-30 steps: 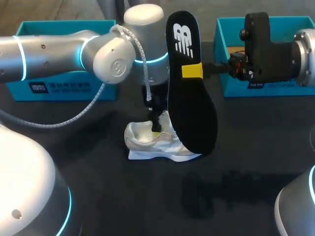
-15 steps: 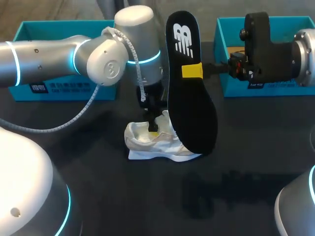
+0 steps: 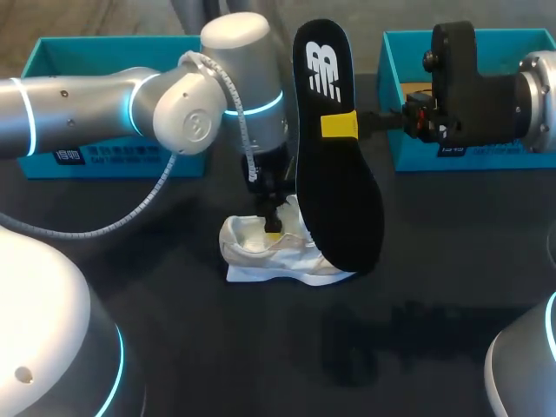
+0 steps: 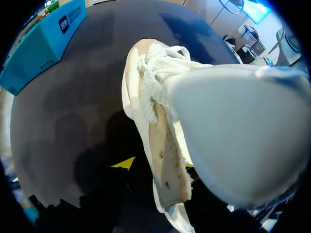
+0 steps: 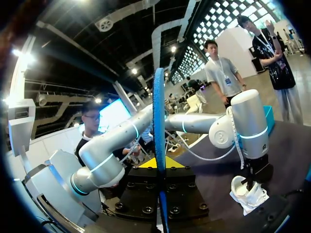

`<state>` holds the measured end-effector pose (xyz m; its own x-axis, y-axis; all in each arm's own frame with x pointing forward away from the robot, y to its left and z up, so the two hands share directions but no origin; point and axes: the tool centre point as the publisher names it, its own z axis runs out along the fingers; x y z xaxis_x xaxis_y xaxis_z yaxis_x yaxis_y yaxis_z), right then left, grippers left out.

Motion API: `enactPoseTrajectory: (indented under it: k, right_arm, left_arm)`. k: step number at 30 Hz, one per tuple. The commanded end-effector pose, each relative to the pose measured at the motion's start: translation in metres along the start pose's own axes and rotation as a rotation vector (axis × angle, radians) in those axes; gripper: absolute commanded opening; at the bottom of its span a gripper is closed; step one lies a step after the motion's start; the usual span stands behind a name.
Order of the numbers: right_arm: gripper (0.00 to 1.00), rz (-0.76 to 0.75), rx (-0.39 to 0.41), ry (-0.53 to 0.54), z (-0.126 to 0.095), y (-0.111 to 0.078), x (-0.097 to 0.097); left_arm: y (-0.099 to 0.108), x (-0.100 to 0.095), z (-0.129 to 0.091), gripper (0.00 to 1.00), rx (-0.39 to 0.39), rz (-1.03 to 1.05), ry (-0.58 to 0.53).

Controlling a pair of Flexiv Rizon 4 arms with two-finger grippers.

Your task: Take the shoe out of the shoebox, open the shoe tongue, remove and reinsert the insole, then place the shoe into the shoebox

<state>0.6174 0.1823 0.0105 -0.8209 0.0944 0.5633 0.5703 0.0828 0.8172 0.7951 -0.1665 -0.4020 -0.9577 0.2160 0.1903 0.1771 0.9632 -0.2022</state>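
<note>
A white shoe lies on the black table near the middle. My left gripper points down into its opening. In the left wrist view the shoe fills the picture, and a tan inner flap stands between the yellow fingertips of the left gripper, with a dark gap on one side. My right gripper is shut on the black insole, held upright above the shoe. The right wrist view shows that insole edge-on in the right gripper.
A teal shoebox stands at the back left and another at the back right, behind my right wrist. The near edge of the right box shows in the left wrist view. Bare black table lies in front of the shoe.
My left arm has shifted slightly left and lowered its fingers deeper into the shoe's opening. The right arm and the insole have not moved.
</note>
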Motion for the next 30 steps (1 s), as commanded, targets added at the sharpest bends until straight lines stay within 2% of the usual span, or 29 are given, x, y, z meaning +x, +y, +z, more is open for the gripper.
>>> enactPoseTrajectory:
  k: [1,2,10,15,24,30]
  right_arm:
    - [0.0,0.002,0.003,-0.002,0.005,0.002,-0.002]
    - [0.0,0.002,0.003,-0.002,0.005,0.002,-0.002]
    - [0.0,0.002,0.003,-0.002,0.005,0.002,-0.002]
    - [0.0,0.002,0.003,-0.002,0.005,0.002,-0.002]
    - [0.0,0.002,0.003,-0.002,0.005,0.002,-0.002]
    - [0.0,0.002,0.003,-0.002,0.005,0.002,-0.002]
  left_arm:
    - [0.001,0.0,0.001,0.22,0.004,0.003,0.005]
    - [0.001,0.001,0.001,0.0,0.008,0.006,0.007]
    - [0.002,0.004,-0.002,0.0,0.036,0.051,0.046]
    - [0.002,0.006,-0.024,0.0,0.066,0.225,0.174]
    - [0.005,0.01,-0.052,0.0,-0.061,0.601,0.353]
    - [-0.001,0.013,-0.058,0.0,-0.251,0.866,0.345]
